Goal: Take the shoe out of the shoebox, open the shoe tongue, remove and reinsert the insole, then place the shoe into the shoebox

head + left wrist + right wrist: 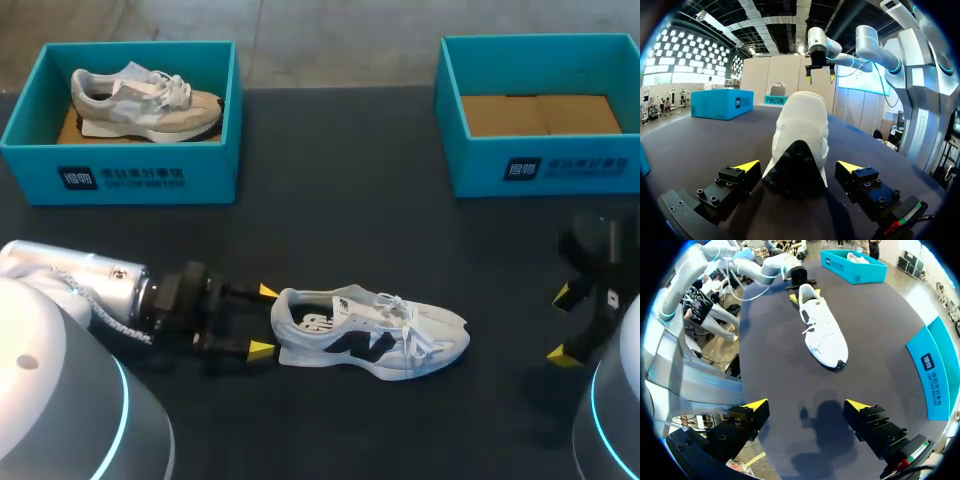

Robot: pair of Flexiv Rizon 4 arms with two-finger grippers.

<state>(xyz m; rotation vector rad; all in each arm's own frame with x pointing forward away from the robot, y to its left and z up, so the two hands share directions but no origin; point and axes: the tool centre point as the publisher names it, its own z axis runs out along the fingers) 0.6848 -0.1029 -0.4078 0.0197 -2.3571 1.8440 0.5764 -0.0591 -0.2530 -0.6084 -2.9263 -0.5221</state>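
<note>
The white shoe lies on its sole in the open middle of the dark worktop. It is out of any box, with its heel toward my left arm and its toe toward my right. That placement probably leaves room on every side for work on the tongue and insole.

The left hand sits low at the heel, released, one finger on each side of it. The wrist view shows a gap on both sides, so nothing is gripped yet. This looks like a line-up to steady the heel. The right hand hangs well off beyond the toe, also released and empty, seemingly waiting to take the tongue or laces.

Behind, the right box holds only its cardboard floor and is likely where the shoe goes afterwards. The left box holds a beige shoe.

The white shoe is a low trainer with a dark mark on its side, a dark patch at the heel and a dark tip at the toe. Its white laces are threaded, with loose ends spilling over the side. The tongue lies flat, and the insole shows through the opening, so it appears to be seated inside.
</note>
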